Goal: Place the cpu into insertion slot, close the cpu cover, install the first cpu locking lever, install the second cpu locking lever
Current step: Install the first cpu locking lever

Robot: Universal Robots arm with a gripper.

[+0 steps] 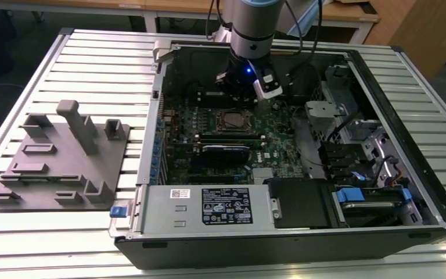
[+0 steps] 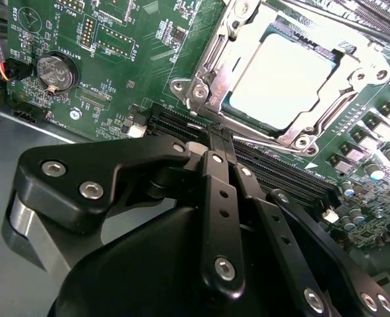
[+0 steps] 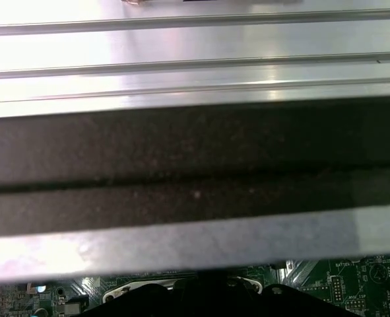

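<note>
Hand (image 2: 221, 135) is closed, fingers pressed together, gripping nothing, sitting just beside the socket (image 2: 293, 79) over the long black memory slots (image 2: 274, 175). Chip (image 2: 287, 82) already lies flat in the socket; silver cover (image 2: 211, 72) looks down around it. Judging by that, work is at the locking levers. To do it well: push with the closed tip, low and steady, keep clear of the chip face and nearby board (image 2: 115, 59) parts.

A ribbed metal table (image 1: 76, 64) stands on grey floor (image 1: 21, 23), with wooden desks (image 1: 347, 17) behind it.
</note>
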